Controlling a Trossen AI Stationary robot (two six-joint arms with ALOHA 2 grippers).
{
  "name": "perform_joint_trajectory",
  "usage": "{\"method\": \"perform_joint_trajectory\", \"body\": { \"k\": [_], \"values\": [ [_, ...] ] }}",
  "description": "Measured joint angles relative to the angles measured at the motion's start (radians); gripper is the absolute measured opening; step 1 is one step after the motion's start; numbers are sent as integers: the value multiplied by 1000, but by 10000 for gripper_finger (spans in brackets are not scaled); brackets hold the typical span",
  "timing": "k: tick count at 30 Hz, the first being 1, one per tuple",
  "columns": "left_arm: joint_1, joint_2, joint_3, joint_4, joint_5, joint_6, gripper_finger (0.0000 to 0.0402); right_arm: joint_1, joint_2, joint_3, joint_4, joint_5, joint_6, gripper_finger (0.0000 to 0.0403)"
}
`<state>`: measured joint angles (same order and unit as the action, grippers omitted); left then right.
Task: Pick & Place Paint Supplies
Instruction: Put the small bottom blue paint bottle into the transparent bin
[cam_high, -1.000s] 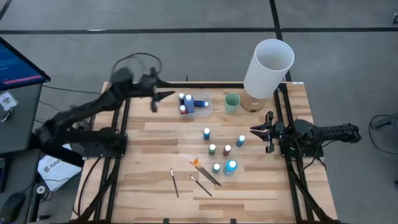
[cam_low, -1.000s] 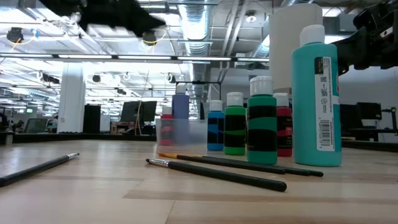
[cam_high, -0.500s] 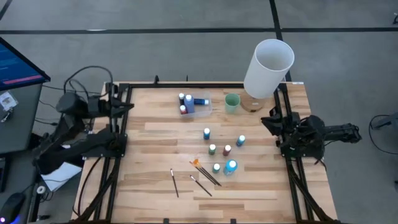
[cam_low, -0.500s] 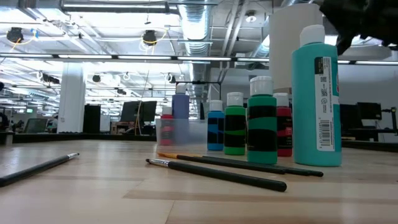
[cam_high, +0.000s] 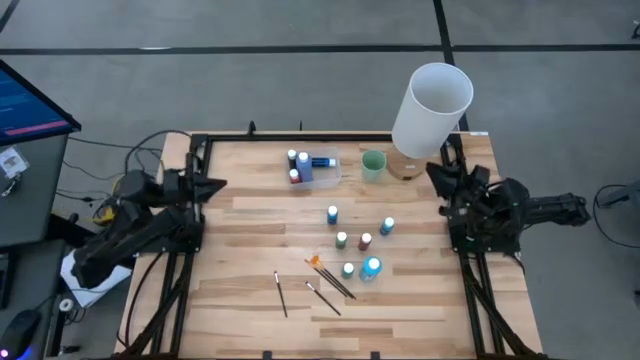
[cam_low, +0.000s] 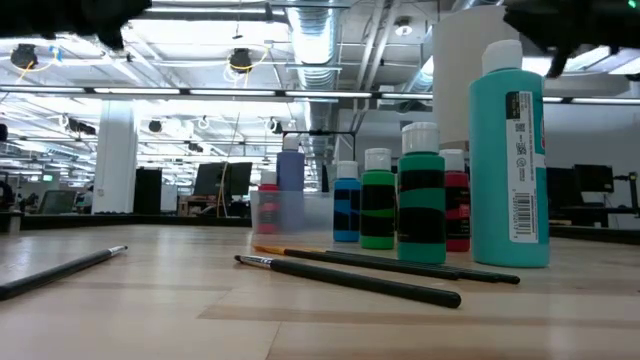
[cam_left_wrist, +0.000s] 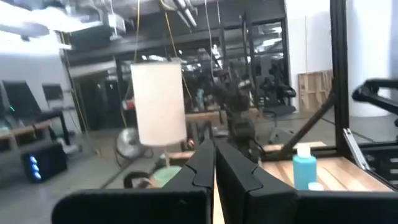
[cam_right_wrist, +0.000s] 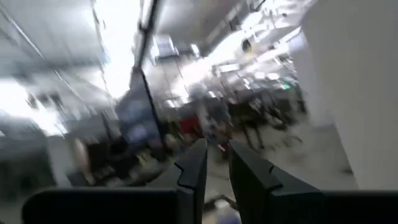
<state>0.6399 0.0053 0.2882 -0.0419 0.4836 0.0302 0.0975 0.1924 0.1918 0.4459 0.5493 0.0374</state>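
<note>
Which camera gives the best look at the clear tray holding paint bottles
The high view: the clear tray shows whole from above, near the table's far edge, bottles inside. The low view shows it far off, partly hidden behind standing bottles. Neither wrist view shows it.

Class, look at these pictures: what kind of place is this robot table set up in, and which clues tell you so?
Probably a large industrial lab or workshop hall. Clues: bare ceiling ducts and strip lights overhead, a grey floor around the wooden table, and a computer screen beside it.
</note>
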Motion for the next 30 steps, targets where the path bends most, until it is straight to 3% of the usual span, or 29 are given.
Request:
{"method": "perform_joint_trajectory", "body": {
  "k": [5,10,18,26,30],
  "values": [
    [0,-5,-109,70,-5,-25,0,-35,281,202,-141,37,-35,91],
    [0,-5,-207,206,-6,-87,0,-72,600,462,-414,36,-11,122],
    [0,-5,-282,236,-6,-126,0,-124,1072,882,-765,20,23,147],
    [0,3,-282,242,-5,-123,0,-286,1439,1320,-1114,-257,-53,146],
    [0,19,-282,242,-5,-135,0,-371,1589,1483,-1215,-317,-173,146]
  ]
}}
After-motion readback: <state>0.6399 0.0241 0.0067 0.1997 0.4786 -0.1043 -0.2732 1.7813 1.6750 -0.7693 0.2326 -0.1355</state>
